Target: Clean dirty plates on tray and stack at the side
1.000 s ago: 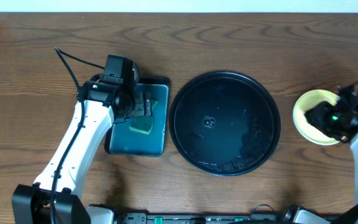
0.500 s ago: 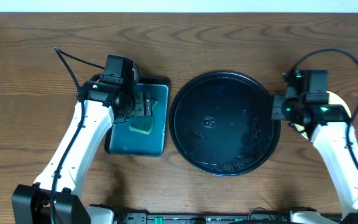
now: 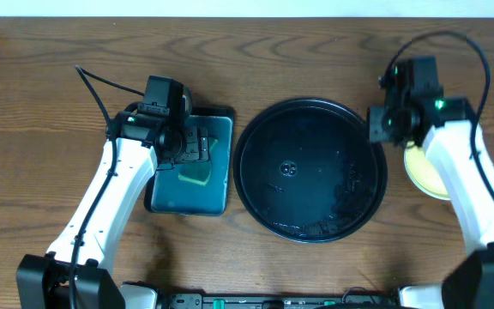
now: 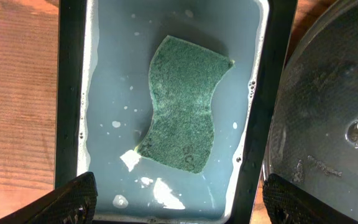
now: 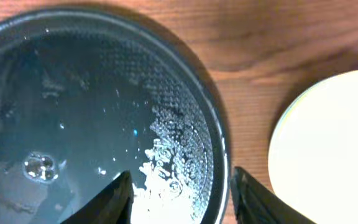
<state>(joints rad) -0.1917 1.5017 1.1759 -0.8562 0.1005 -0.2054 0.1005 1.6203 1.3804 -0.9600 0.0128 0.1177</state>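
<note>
- We see the black tray (image 3: 311, 129) in the middle of the wooden table (image 3: 50, 77), wet inside, with white foam (image 5: 166, 155) near its rim at about 4 o'clock
- The pale yellow plate (image 5: 328, 143) lies on the table at 3 o'clock of that tray, just beside its rim; the right arm hides part of it from overhead, and we cannot tell whether other plates lie under it
- The right gripper (image 5: 182, 199) hangs over the tray's rim at about 2 o'clock, fingers parted, grasping nothing
- At 9 o'clock of the black tray sits the teal tray (image 3: 174, 199), with a green sponge (image 4: 185, 112) in soapy water
- The left gripper (image 4: 182, 205) hovers above the sponge, spread wide and released
</note>
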